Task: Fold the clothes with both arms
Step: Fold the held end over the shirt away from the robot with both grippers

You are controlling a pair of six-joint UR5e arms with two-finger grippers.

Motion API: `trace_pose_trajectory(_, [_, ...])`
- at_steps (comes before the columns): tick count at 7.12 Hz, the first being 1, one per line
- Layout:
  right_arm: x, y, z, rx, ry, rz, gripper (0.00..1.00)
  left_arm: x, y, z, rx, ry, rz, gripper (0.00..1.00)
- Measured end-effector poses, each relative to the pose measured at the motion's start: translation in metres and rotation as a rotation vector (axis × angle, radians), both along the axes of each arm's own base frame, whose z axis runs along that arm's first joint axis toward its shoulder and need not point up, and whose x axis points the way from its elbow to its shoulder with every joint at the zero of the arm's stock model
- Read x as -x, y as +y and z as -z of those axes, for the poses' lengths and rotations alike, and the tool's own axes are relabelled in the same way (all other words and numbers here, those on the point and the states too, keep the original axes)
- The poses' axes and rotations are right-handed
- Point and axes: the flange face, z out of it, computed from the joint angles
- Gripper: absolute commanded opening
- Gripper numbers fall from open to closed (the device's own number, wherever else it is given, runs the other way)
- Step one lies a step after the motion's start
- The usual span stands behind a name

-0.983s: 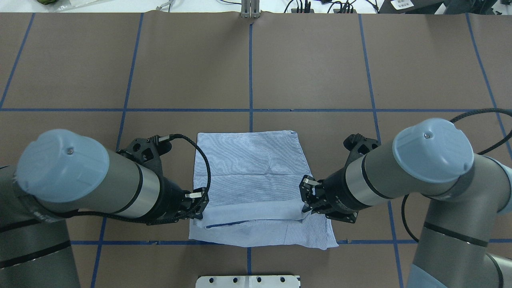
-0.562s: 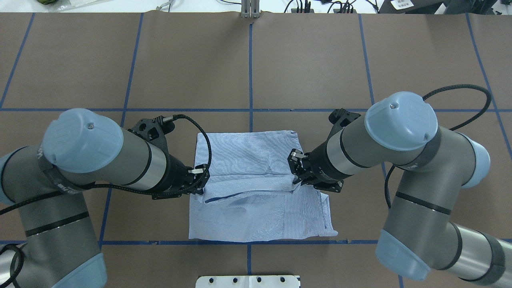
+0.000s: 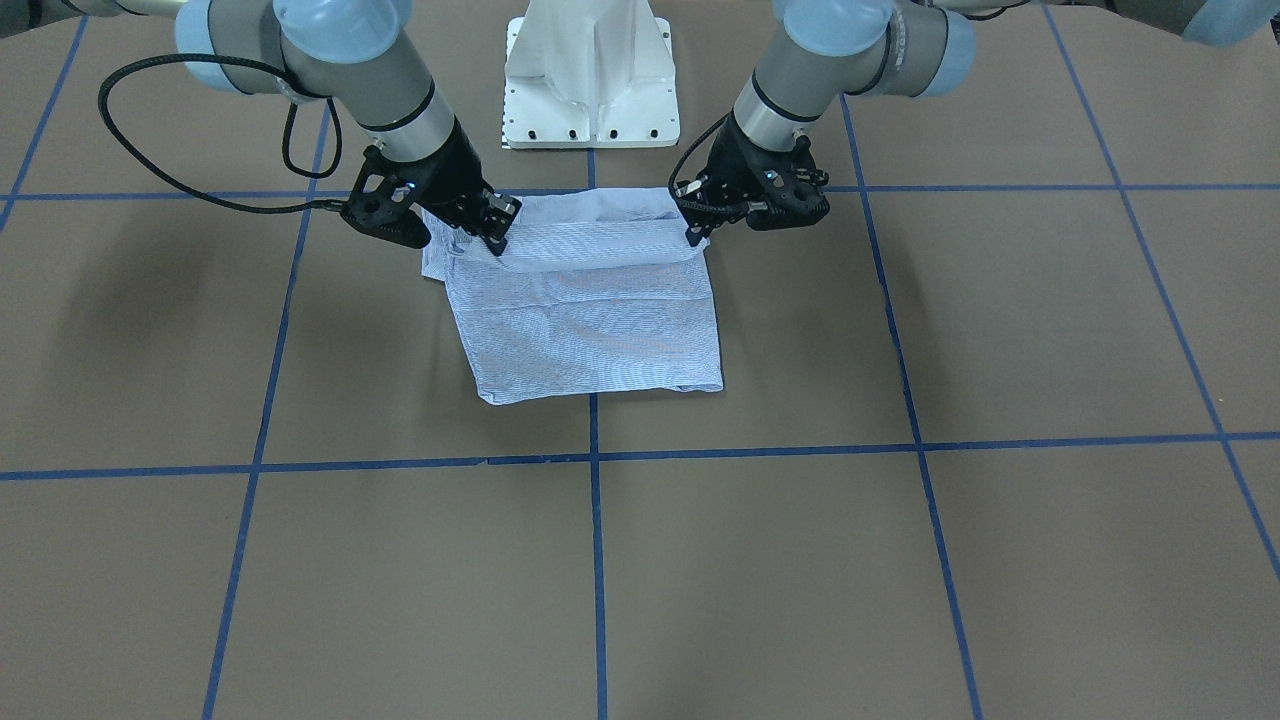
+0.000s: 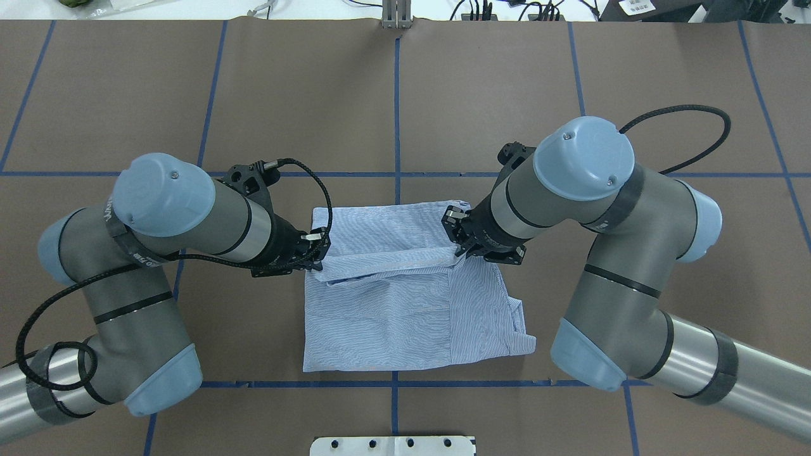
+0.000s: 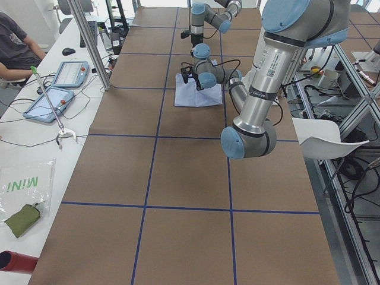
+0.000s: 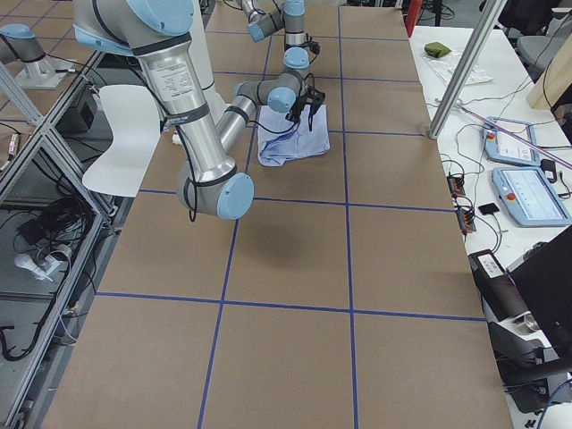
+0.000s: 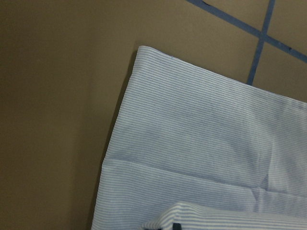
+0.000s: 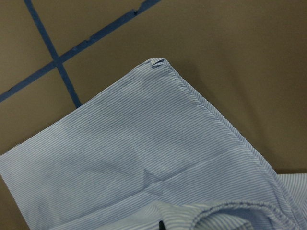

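Observation:
The light blue-and-white pinstriped shirt (image 4: 386,316) lies folded on the brown table near its middle, also seen in the front view (image 3: 590,320). My left gripper (image 4: 315,253) is shut on the shirt's left edge, and my right gripper (image 4: 457,237) is shut on its right edge. Between them a raised fold of cloth hangs over the shirt's far half. In the front view the left gripper (image 3: 697,225) is on the right and the right gripper (image 3: 495,230) on the left. Both wrist views show the flat far corners of the shirt (image 7: 201,158) (image 8: 144,153) below the held fold.
The white pedestal base (image 3: 592,75) stands at the table's near edge behind the shirt. Blue tape lines (image 4: 397,114) grid the brown cover. A side bench with tablets (image 5: 56,101) and a seated person (image 5: 15,47) runs along the far side.
Both grippers have moved away from the robot toward the shirt's far edge, carrying the held fold with them. More of the lower layer near the robot is now uncovered.

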Motion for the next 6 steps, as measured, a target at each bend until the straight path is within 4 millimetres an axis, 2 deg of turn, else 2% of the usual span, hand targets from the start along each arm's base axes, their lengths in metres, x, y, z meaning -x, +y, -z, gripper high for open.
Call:
trace_pose_trajectory(3, [0.021,-0.033,0.002,-0.038,0.031,0.0,0.0,-0.004,-0.018,-0.015,-0.011,0.002,0.016,0.0])
trace_pose_trajectory(6, [0.016,-0.055,-0.005,-0.059,0.053,-0.007,0.0,-0.016,-0.031,-0.017,-0.016,0.003,0.022,0.0])
